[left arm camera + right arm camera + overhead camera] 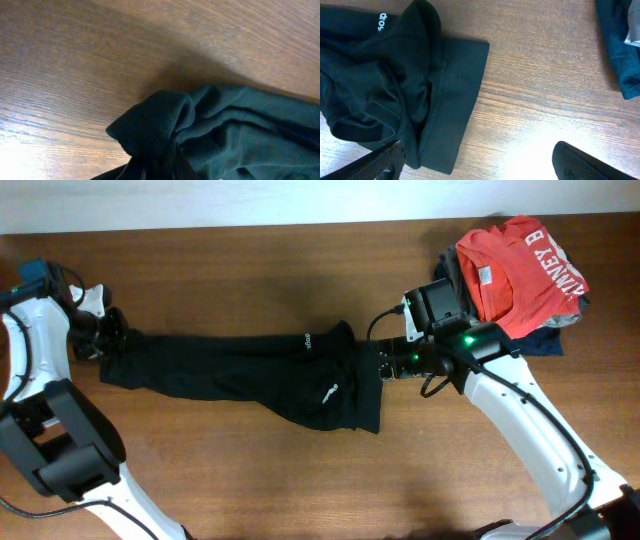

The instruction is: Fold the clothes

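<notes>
At the far left, our left claw sits right at the end of the black T-shirt. In the left wrist view the cloth puckers up towards the lens, and that claw is clamped on the fabric.

The T-shirt lies across the middle of the surface as a long, rumpled band, narrow at the left and wider at the right, with its small white logo showing. We judge the fold barely begun: no flat rectangle, no squared edges, and plenty of smoothing and folding left.

At the shirt's right edge our right claw stands wide and holds nothing. One of its fingers is over the hem corner, and we cannot say if it touches.

Further right, the red-orange shirt tops a pile of darker garments, mostly hidden beneath it.
</notes>
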Action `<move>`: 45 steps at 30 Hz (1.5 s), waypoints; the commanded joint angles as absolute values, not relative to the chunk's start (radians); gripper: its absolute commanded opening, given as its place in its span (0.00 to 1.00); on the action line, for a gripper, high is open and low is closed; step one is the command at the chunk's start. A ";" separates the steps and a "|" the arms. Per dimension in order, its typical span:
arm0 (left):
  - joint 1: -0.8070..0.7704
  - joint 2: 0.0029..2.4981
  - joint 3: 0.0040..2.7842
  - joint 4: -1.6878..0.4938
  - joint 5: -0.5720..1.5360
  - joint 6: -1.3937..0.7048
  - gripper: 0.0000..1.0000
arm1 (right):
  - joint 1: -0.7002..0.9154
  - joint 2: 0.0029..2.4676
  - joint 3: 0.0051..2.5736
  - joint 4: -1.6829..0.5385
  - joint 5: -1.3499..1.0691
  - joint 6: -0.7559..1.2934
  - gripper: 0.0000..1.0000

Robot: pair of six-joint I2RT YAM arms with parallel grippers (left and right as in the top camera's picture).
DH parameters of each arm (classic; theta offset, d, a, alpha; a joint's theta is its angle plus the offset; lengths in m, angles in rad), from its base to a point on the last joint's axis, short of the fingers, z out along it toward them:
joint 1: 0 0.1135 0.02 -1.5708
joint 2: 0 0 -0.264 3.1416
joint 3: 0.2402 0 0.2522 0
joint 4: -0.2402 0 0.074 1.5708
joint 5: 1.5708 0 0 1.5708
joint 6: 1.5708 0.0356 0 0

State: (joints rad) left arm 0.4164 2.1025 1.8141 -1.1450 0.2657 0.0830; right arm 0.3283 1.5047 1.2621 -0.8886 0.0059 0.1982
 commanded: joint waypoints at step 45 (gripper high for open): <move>-0.174 2.133 1.853 -1.262 0.064 0.107 0.92 | 0.300 1.511 1.266 -0.888 0.002 0.244 0.98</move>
